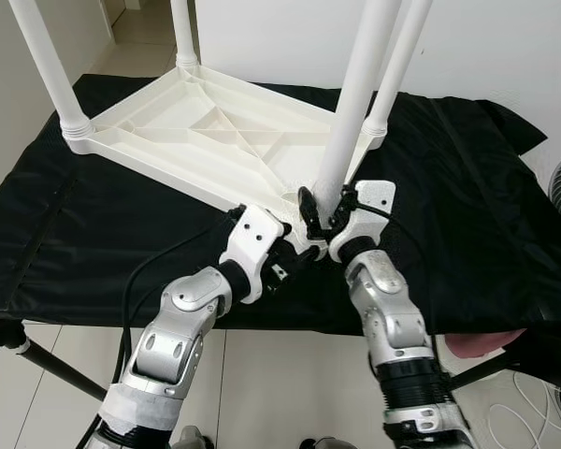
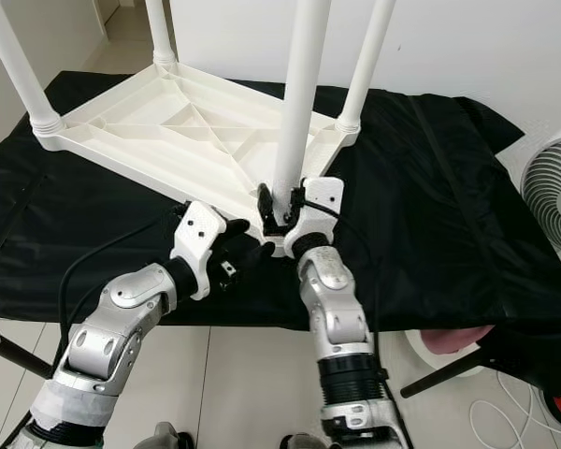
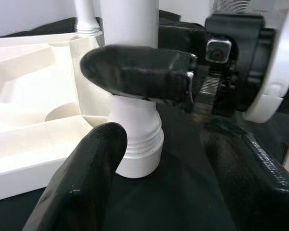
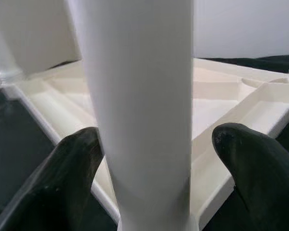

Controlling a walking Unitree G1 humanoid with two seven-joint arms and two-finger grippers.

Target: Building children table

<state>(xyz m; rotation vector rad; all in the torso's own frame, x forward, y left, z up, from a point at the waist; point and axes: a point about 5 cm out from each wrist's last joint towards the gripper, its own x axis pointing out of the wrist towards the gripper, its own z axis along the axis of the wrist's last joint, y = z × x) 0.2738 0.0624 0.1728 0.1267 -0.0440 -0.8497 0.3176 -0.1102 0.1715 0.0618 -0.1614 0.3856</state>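
Observation:
A white plastic table top (image 1: 215, 131) lies upside down on a black cloth (image 1: 467, 215). White legs stand in its far-left corner (image 1: 47, 65), far corner (image 1: 182, 28) and right corner (image 1: 397, 65). At the near corner a fourth leg (image 1: 351, 122) stands upright, its threaded base (image 3: 137, 144) at the socket. My right gripper (image 1: 320, 215) straddles this leg low down. In the right wrist view one finger (image 4: 67, 168) touches the leg (image 4: 144, 96) and the other stands slightly off it. My left gripper (image 1: 294, 257) is open just in front of the leg's base, touching nothing.
The cloth-covered surface ends at a front edge just below my wrists, with tiled floor beneath. A white fan (image 2: 552, 196) stands on the right. Cables (image 2: 505, 412) and a pink object (image 2: 449, 337) lie under the right end. A white wall is behind.

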